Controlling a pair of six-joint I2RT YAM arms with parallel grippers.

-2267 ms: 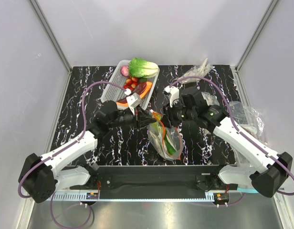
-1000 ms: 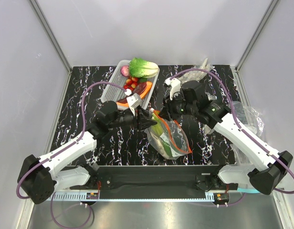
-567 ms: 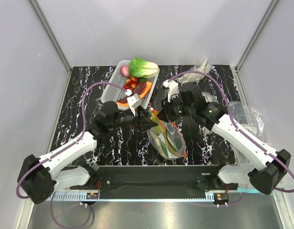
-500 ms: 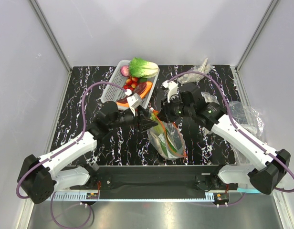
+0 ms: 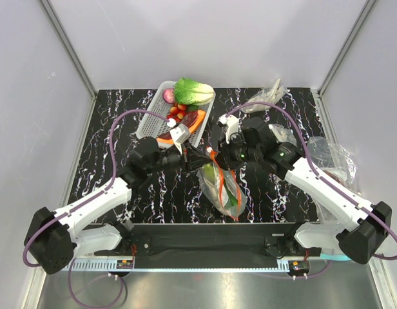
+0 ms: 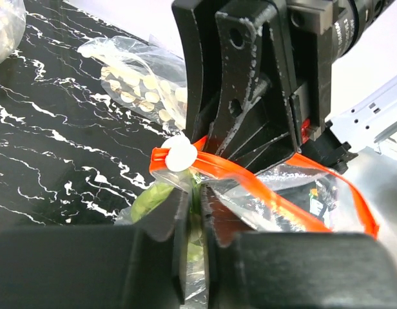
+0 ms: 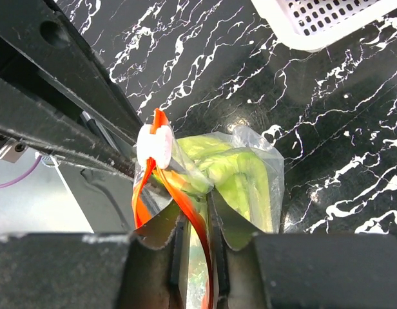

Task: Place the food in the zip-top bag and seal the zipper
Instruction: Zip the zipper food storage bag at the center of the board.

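The zip-top bag [image 5: 224, 190] hangs over the table's middle with its mouth pinched between both grippers. Green food [image 7: 240, 174] shows through its clear wall, also as a leaf [image 6: 150, 198]. The zipper [image 6: 269, 187] is an orange strip with a white slider [image 7: 153, 147] at its end. My left gripper [image 6: 197, 199] is shut on the bag's plastic just under the slider [image 6: 181, 154]. My right gripper [image 7: 197, 222] faces it, jaws nearly together with the zipper [image 7: 195, 215] running between them. From above, the left gripper [image 5: 203, 158] and right gripper [image 5: 222, 158] almost touch.
A white basket [image 5: 153, 106] at the back holds a leafy cabbage [image 5: 193, 91] and small red pieces. Wrinkly clear plastic bags lie at the back right [image 5: 269, 96] and the right edge [image 5: 330, 154]; one with pale pieces [image 6: 137, 77] shows behind the bag.
The left gripper's jaws closed on the bag below the slider. The right gripper narrowed onto the zipper. The bag's mouth drew together and the pouch hangs narrower.
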